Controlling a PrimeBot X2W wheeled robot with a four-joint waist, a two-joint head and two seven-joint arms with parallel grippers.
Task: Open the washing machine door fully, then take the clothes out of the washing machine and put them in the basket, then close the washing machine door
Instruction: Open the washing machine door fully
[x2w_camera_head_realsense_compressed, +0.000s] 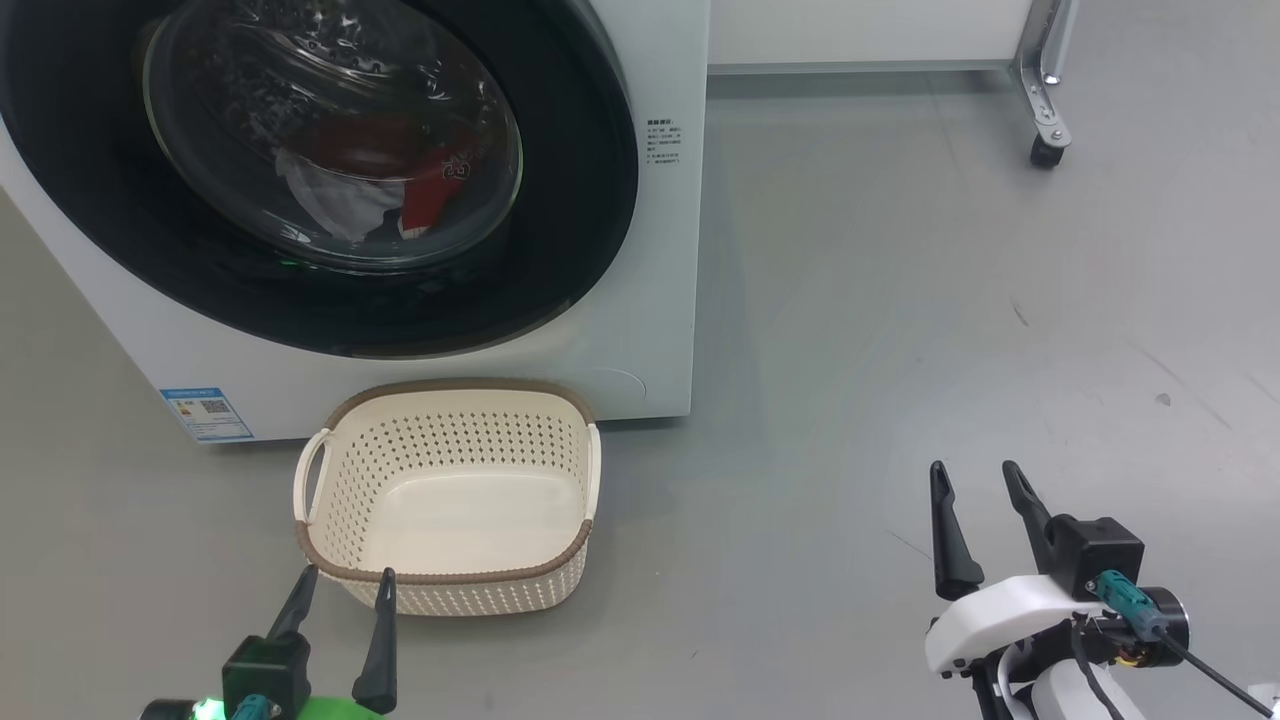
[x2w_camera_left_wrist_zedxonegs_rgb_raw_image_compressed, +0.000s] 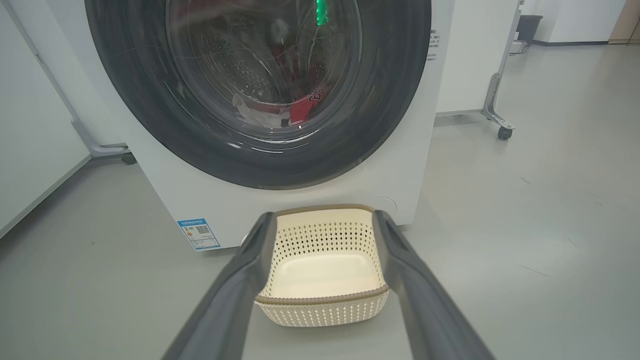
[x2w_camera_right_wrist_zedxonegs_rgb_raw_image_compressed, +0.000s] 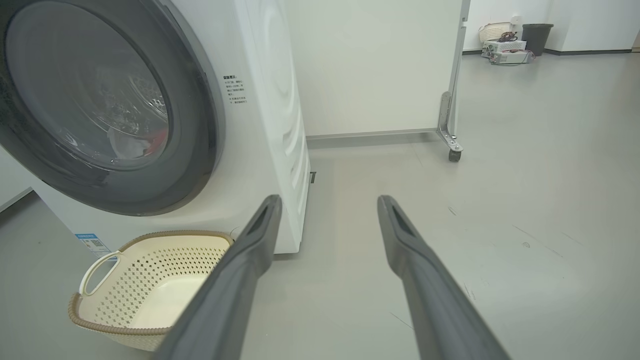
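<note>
The white washing machine stands ahead with its round black-rimmed door shut flat against the front. Through the glass I see red and white clothes lying in the drum, also in the left wrist view. The cream basket sits empty on the floor right below the door. My left gripper is open just in front of the basket's near rim, holding nothing. My right gripper is open over bare floor, well to the right of the basket and machine.
A white panel on a wheeled metal leg stands behind and right of the machine. Another wheeled panel foot sits at the machine's left. Grey floor stretches to the right. A dark bin and boxes lie far back.
</note>
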